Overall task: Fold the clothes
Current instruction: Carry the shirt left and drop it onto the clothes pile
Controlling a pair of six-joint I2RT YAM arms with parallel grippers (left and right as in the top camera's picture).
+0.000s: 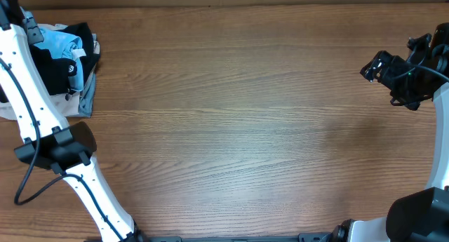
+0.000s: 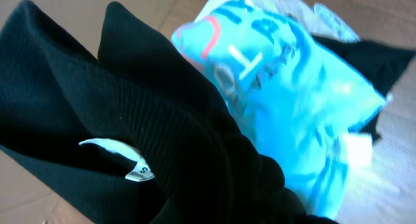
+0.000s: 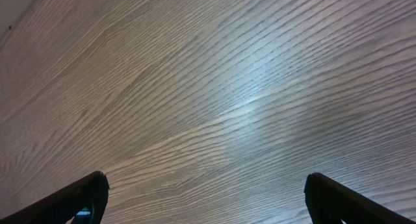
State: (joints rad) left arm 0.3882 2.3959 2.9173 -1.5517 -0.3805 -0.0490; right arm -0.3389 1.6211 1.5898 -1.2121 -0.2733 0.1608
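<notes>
Looks like a robotics lab bench: a wood-grain table point(image 1: 231, 123), a cabled left arm point(image 1: 28, 95) (white) and right arm point(image 1: 442, 154), garments point(image 1: 70, 59) heaped far left.

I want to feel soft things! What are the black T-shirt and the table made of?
The black T-shirt looks like soft matte knit cloth, probably cotton: fine ribs show near its label. The table looks like wood or laminate, smooth: grain lines, faint sheen.
</notes>
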